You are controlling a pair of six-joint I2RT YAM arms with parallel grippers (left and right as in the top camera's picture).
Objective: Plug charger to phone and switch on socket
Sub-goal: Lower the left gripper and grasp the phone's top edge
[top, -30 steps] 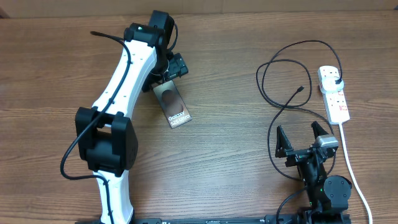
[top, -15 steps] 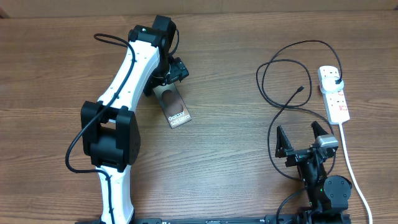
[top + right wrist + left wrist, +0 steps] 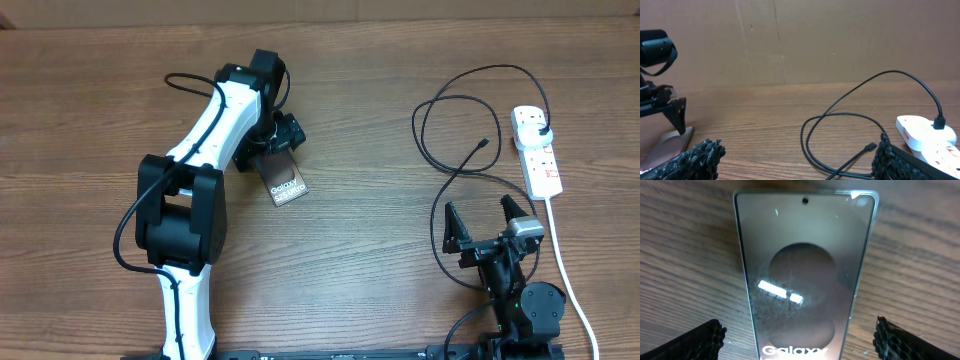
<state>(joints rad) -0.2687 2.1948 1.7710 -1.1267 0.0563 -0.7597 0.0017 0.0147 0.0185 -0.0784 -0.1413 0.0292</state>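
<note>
The phone (image 3: 286,180) lies flat on the table, with its "Galaxy" lettering towards the near end. My left gripper (image 3: 272,142) is open over its far end. In the left wrist view the phone (image 3: 805,270) fills the middle and the two fingers (image 3: 800,340) stand apart from its long edges. The charger cable (image 3: 430,110) lies in loops at the right, its connector tip (image 3: 485,143) free on the table and its black plug (image 3: 541,130) seated in the white socket strip (image 3: 542,165). My right gripper (image 3: 481,222) is open and empty, near the cable (image 3: 840,107) and the tip (image 3: 870,147).
The socket's thick white cord (image 3: 566,275) runs down the right side towards the front edge. The right wrist view shows the socket (image 3: 925,131) at right, the left gripper (image 3: 667,107) over the phone (image 3: 665,145) at far left, and a cardboard wall behind.
My left gripper has come down over the far end of the phone. The phone, the cable and my right arm have not moved.
</note>
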